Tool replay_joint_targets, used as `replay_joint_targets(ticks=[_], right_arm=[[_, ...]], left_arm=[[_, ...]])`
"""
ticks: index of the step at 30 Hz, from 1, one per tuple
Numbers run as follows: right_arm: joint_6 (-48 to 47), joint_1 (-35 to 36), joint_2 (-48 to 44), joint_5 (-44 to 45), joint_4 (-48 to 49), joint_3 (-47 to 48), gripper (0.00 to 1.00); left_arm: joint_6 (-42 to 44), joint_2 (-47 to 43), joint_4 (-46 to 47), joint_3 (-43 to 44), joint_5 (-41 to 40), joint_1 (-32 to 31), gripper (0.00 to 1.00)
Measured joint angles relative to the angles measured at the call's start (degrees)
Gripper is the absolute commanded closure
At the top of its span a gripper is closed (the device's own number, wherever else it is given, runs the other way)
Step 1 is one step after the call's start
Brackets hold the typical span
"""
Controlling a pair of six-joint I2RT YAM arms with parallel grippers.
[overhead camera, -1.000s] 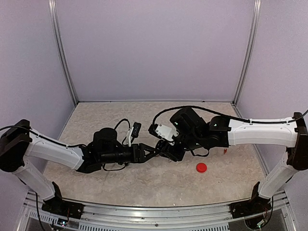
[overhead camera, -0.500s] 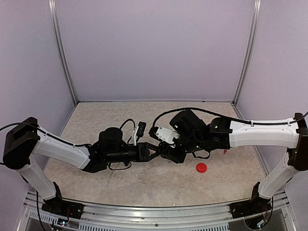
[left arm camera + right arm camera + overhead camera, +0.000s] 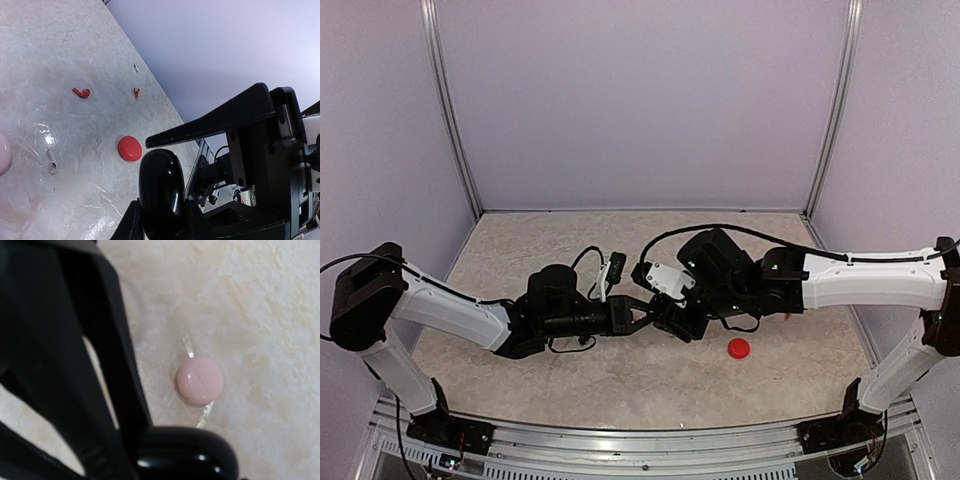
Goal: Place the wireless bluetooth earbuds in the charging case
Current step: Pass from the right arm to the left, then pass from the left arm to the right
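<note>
My left gripper (image 3: pixel 162 222) is clamped on the glossy black rounded charging case (image 3: pixel 161 187), held mid-worktop; since a second ago it has pushed right to meet the right gripper (image 3: pixel 665 318), whose fingers are open. So a handover or lid-opening looks close. Two tiny red stemmed earbuds (image 3: pixel 81 92) lie toward the right edge beside a red round case (image 3: pixel 130 148); a whitish earbud (image 3: pixel 51 161) and pink round case (image 3: pixel 200 380) lie nearer centre.

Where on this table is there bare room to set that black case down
Bare marble lies along the far edge of the table, behind both arms, and in the near left corner in front of the left arm. It is crowded mid-table where the left gripper and right gripper meet, and rightward by the red case.
</note>
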Motion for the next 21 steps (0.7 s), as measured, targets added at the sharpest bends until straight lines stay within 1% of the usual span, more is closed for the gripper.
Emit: replay_joint_targets(ticks=[1,5,9,16,21], right_arm=[[0.04,0.00,-0.42,-0.26,0.72,-0.57,0.28],[0.50,0.00,-3.98,-1.57,2.84,-3.06,0.11],[0.87,-0.02,-9.31,-4.00,6.01,-6.40,0.01],[1.99,-2.08,-21.09,-12.83,13.35,-15.52,0.01],[3.50,-4.68,-25.11,-19.67,15.91,-18.29,0.02]], left_arm=[[0.55,-0.07,-0.15,0.02,0.09,-0.04,0.84],[3.63,-0.81,-2.03,-0.07,0.66,-0.15,0.85],[7.43,-3.30,-3.50,-0.81,1.09,-0.15,0.85],[15.91,-10.05,-4.76,-3.13,3.30,-0.22,0.86],[23.80,-15.50,-5.29,-6.23,6.14,-1.42,0.86]])
